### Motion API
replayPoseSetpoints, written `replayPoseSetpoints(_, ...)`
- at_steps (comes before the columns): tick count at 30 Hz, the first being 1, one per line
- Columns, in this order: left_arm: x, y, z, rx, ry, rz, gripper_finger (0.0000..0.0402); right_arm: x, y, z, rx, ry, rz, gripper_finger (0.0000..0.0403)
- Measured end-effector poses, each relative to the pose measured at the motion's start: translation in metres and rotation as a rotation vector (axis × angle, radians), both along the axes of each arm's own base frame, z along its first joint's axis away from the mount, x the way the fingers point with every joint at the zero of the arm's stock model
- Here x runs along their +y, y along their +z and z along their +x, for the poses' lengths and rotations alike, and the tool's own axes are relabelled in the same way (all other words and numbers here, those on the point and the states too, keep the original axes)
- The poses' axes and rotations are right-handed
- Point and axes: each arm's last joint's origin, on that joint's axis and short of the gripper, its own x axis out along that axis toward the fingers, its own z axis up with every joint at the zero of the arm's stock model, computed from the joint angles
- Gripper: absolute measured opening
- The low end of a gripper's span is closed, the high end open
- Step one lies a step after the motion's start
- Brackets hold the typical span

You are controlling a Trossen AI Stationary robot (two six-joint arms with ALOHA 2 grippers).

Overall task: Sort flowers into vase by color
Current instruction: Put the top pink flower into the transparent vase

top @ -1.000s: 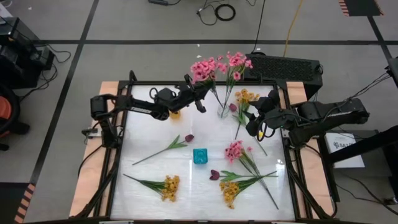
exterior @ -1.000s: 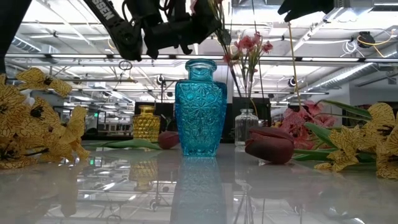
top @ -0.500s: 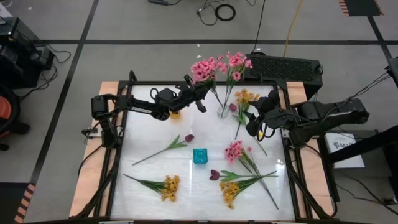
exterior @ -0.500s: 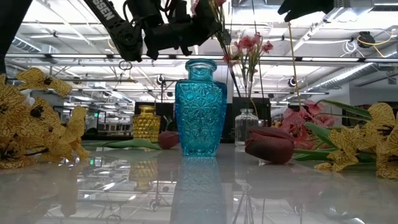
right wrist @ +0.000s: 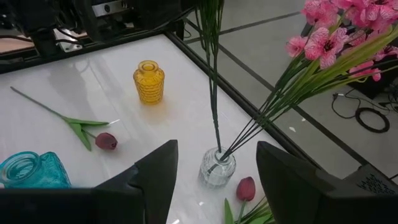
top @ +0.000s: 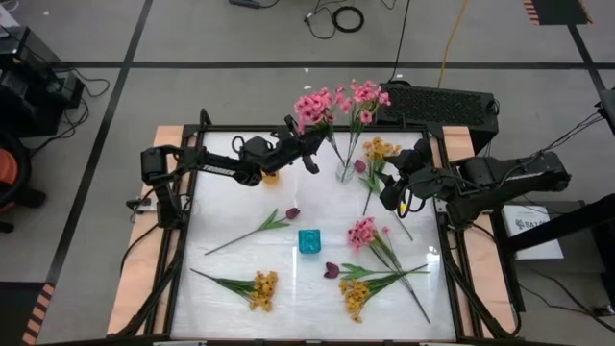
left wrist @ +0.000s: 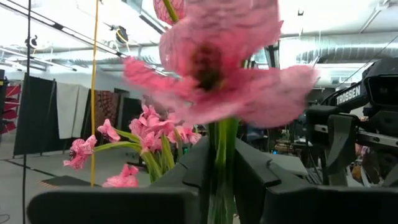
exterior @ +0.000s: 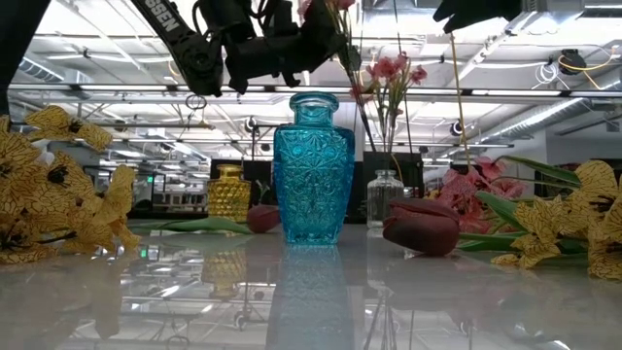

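**Pink flowers at the clear vase, top centre of the table**

A pink sprig (top: pixel 312 106) stood with its stem running down into the clear vase (top: pixel 345 173) at upper centre of the high view, beside other pink blossoms (top: pixel 365 94) already in it. We saw the left gripper (top: pixel 309 146) around that stem, fingers (left wrist: pixel 199 163) narrowly parted either side of it. The right gripper (top: pixel 396 183), right of the vase, stood partly open; it held nothing. A blue vase (top: pixel 308 240) sat mid-table, and a yellow vase (right wrist: pixel 148 81) stood near the clear one.
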Motion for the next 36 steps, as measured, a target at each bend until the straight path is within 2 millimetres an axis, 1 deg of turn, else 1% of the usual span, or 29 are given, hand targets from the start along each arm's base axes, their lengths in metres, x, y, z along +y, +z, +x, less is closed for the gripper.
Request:
replayPoseSetpoints(6,0.001,-0.008,0.003,0.088,0.007,-0.01,0.0085,0.0,0.0,0.0,0.0,0.0,0.0,0.021)
replayPoseSetpoints(12,0.001,-0.009,0.004,0.11,0.008,-0.014,0.0102,0.0,0.0,0.0,0.0,0.0,0.0,0.021)
replayPoseSetpoints(15,0.001,-0.012,0.005,0.136,0.007,-0.022,0.0119,0.0,0.0,0.0,0.0,0.0,0.0,0.021)
replayPoseSetpoints(18,0.004,-0.015,0.005,0.155,0.006,-0.057,0.0151,0.0,0.0,0.0,0.0,0.0,0.0,0.021)
replayPoseSetpoints(24,0.006,-0.018,0.005,0.18,0.027,-0.095,0.0234,0.0,0.0,0.0,0.0,0.0,0.0,0.021)
replayPoseSetpoints(27,0.008,-0.024,0.006,0.238,0.034,-0.109,0.0274,0.0,0.0,0.0,0.001,0.0,0.0,0.021)
replayPoseSetpoints(30,0.017,-0.031,0.004,0.311,0.043,-0.134,0.0308,0.0,-0.001,0.0,0.006,-0.002,0.001,0.021)
replayPoseSetpoints(33,0.022,-0.037,0.003,0.372,0.019,-0.147,0.0331,0.0,-0.001,-0.001,0.009,-0.001,0.001,0.021)
replayPoseSetpoints(36,0.022,-0.038,0.003,0.411,-0.026,-0.149,0.034,0.0,-0.001,-0.001,0.009,-0.002,0.001,0.021)
